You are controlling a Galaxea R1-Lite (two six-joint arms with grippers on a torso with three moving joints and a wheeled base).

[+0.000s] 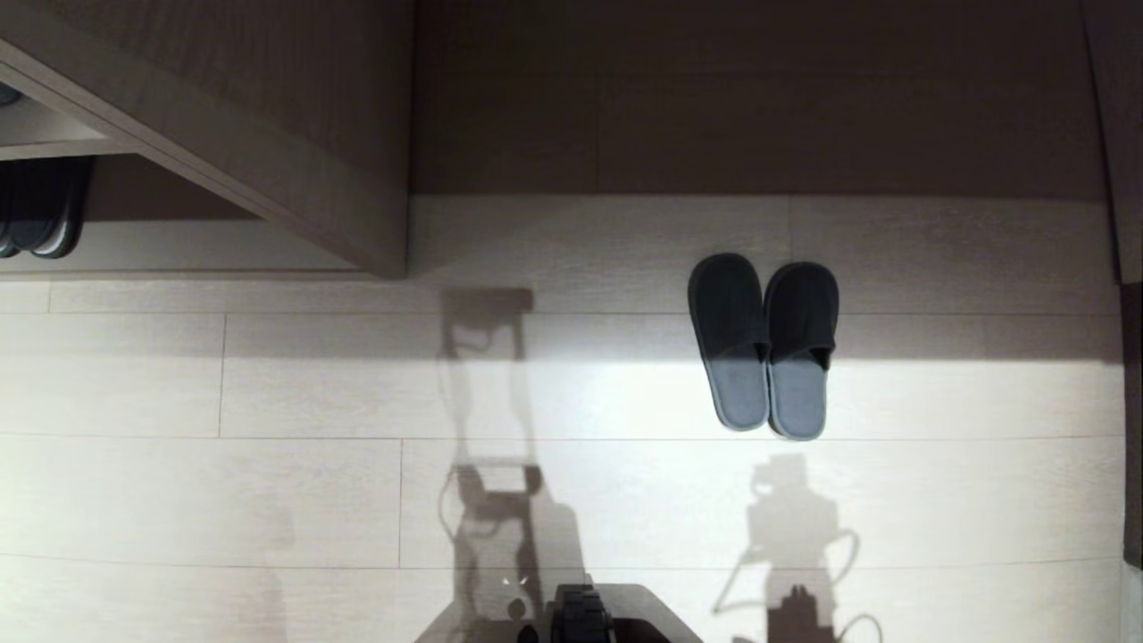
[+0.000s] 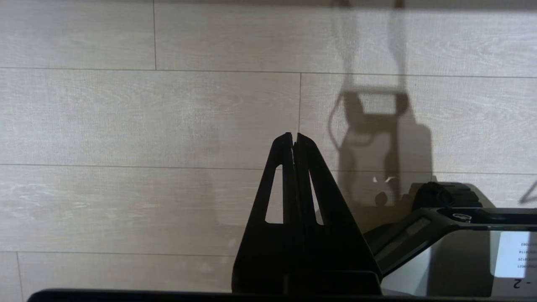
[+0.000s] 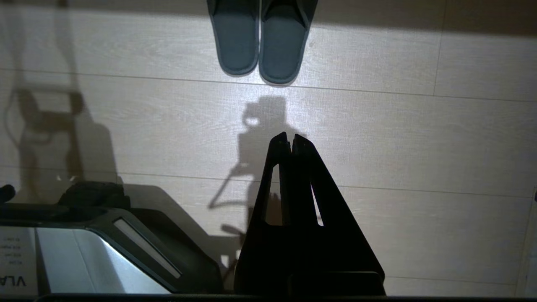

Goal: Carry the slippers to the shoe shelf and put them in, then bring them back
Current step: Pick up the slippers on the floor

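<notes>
The slippers (image 1: 764,346) lie side by side on the pale plank floor (image 1: 268,500), toes toward the wall, half in shadow and half in a band of light, well to the right of the shoe shelf (image 1: 268,170) at upper left. A second dark pair (image 1: 40,214) sits inside the shelf. Both the left gripper (image 2: 293,136) and the right gripper (image 3: 291,137) hang above bare floor, jaws pressed together, holding nothing.
</notes>
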